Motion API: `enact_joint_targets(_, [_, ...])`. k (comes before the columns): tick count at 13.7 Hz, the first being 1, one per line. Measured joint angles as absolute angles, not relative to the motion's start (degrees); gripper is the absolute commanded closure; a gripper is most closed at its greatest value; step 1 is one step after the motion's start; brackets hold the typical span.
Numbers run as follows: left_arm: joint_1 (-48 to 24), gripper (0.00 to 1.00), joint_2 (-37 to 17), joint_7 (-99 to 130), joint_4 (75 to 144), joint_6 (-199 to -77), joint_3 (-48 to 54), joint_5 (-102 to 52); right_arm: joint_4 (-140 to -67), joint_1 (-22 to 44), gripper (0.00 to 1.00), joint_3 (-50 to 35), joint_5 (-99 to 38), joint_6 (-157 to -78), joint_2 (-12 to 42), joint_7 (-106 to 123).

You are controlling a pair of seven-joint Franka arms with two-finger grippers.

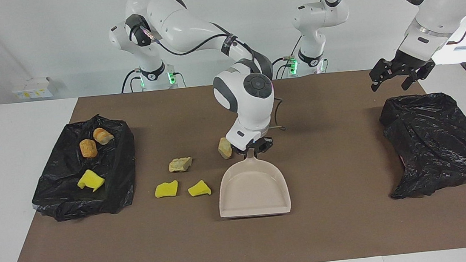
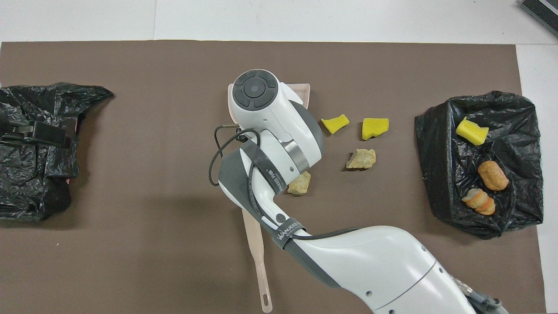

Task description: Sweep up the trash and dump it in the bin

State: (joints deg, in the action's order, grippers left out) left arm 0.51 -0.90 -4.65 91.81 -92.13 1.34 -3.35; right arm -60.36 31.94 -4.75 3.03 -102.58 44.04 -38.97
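Now the right pincer (image 1: pixel 253 147) pinches the dustpan (image 1: pixel 253 189) handle at mid-surface. Four trash pieces (image 1: pixel 180 164) lie on the mat beside the pan; three lie in the bin (image 1: pixel 120 176). The left pincer (image 1: pixel 396 76) hovers spread above another bag (image 1: pixel 437 141).

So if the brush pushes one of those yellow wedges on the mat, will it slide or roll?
The yellow wedge looks like foam, so it is probably very light and would scoot easily. Its flat faces and sharp corners suggest sliding or tumbling, not rolling. Being light, it might bounce off the dustpan.
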Motion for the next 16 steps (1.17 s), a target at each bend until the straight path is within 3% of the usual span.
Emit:
enact_joint_targets(14, [0.19, 0.00, -0.88, -4.88, 91.43, -92.18, 3.00, -3.49, -60.02, 30.77, 1.00, -6.90, -0.66, -103.61, 45.87, -32.13])
enact_joint_targets(16, [-1.16, 0.00, -0.89, -4.95, 91.42, -92.91, 3.38, -3.53, -60.49, 30.92, 0.79, -6.90, -1.61, -104.79, 45.87, -32.13])
